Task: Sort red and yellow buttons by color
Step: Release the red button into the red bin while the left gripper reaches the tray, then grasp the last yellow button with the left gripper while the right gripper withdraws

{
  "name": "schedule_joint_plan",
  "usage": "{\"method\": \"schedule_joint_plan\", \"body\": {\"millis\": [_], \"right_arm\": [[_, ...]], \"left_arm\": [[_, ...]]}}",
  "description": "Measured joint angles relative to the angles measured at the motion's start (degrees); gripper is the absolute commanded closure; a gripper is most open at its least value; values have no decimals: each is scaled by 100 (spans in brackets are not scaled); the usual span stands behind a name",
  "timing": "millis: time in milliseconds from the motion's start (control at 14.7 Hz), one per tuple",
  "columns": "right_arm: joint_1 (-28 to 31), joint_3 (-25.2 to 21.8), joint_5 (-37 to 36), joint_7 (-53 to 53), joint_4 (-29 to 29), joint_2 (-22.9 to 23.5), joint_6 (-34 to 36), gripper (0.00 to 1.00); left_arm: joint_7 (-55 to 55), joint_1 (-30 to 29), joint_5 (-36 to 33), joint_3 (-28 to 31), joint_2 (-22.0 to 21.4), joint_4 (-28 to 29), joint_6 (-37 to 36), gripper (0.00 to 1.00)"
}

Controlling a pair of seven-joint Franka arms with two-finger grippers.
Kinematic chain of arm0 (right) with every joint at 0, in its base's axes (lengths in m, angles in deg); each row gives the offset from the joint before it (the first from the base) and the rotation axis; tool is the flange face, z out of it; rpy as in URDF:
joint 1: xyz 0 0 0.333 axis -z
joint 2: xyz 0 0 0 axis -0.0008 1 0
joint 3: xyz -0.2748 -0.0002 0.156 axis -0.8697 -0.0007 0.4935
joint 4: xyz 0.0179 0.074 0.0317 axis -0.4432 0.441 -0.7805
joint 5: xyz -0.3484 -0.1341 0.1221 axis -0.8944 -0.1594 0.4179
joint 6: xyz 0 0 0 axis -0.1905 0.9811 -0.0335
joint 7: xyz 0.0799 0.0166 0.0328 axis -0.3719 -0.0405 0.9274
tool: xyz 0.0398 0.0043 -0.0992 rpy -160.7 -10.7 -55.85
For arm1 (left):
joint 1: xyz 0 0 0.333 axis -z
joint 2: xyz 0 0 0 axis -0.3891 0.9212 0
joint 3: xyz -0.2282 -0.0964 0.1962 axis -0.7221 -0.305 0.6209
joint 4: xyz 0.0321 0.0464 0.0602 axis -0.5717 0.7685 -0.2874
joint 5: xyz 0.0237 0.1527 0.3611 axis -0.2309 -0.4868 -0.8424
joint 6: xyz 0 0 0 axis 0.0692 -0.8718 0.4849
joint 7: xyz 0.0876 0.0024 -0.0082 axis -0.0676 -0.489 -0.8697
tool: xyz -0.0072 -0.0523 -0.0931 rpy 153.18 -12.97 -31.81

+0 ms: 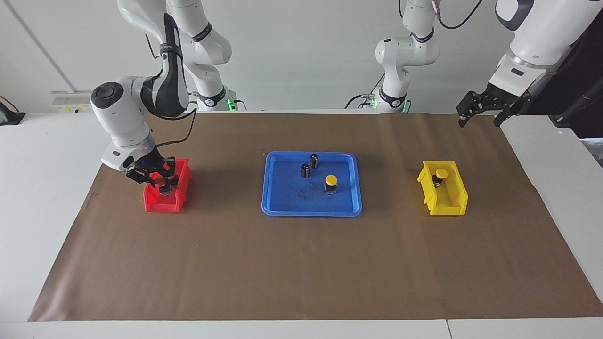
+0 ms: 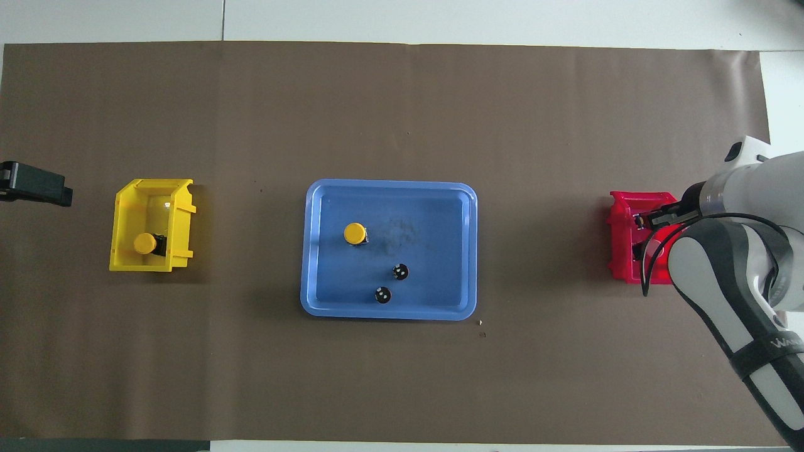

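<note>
Red and yellow buttons are spread over three containers on the tabletop (image 1: 301,263). One yellow button (image 1: 330,183) stands upright in the blue tray (image 1: 278,207), at about four o'clock from the tray's middle in the facing view; its round mushroom cap sits on a small black boxy base. Two dark cylinders (image 1: 309,166) with silvery tops stand in the same tray, nearer to the robots than that button. A second yellow button (image 1: 440,176) lies in the yellow bin (image 1: 447,207) toward the left arm's end, cap up, at the bin's twelve o'clock end in the facing view. The red bin (image 1: 160,205) sits toward the right arm's end. The right gripper (image 1: 160,181) is just above it, jaws clamped on a red button (image 1: 159,178) whose cap shows between them. The left gripper (image 1: 480,115) is raised over the tabletop's edge, at one o'clock from the yellow bin in the facing view, its jaws apart and holding nothing.
</note>
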Motion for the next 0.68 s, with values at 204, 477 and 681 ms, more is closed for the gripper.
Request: {"method": "schedule_joint_plan", "body": {"millis": [204, 477, 681], "right_arm": [[0, 0, 4, -3, 202, 22, -325, 73], [1, 2, 5, -3, 296, 28, -434, 45], [1, 3, 5, 3, 292, 26, -434, 3]], "left_arm": [[-844, 435, 122, -29, -15, 784, 1088, 0], [-2631, 1782, 158, -85, 276, 1735, 2410, 0], [-3652, 2606, 158, -102, 1010, 1818, 3251, 0]]}}
